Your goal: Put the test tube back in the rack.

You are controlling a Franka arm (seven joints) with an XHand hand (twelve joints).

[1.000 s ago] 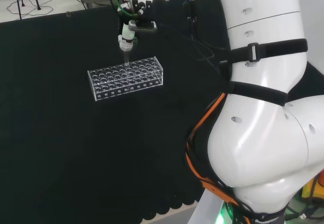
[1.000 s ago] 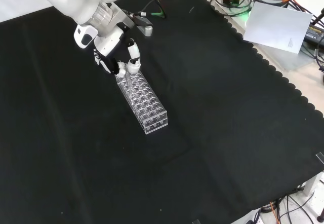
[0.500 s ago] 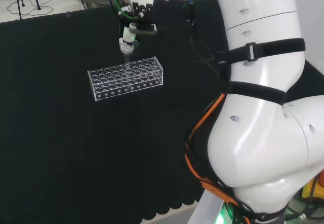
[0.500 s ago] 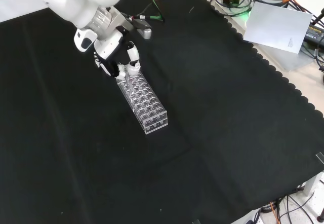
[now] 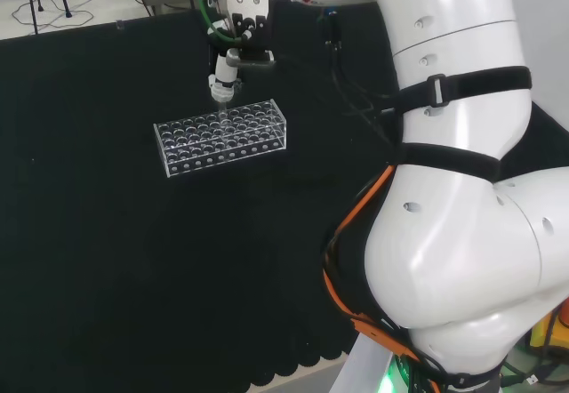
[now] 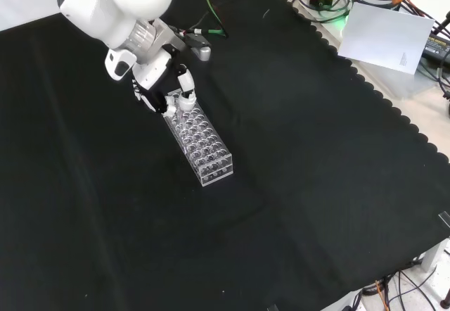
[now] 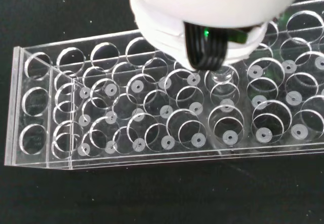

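A clear plastic rack (image 5: 222, 137) with several rows of holes lies on the black cloth; its holes look empty in the wrist view. The hand (image 5: 226, 71) hangs just above the rack's far edge in the head view, fingers curled on a thin clear test tube (image 5: 220, 101) that points straight down. The tube's lower end meets the rack's top plate at the middle row. In the front view the hand (image 6: 171, 94) sits over the upper end of the rack (image 6: 204, 142). In the wrist view the tube (image 7: 221, 75) stands over a hole of the rack (image 7: 45, 148), under the blurred hand (image 7: 217, 6).
The arm's white links (image 5: 462, 188) rise at the right of the head view. Black cloth (image 6: 295, 184) spreads around the rack. A paper sheet (image 6: 387, 36) and cables lie beyond the cloth's scalloped edge at the front view's upper right.
The hand has come down a little with the tube, closer to the rack's top. The rack has stayed in place.
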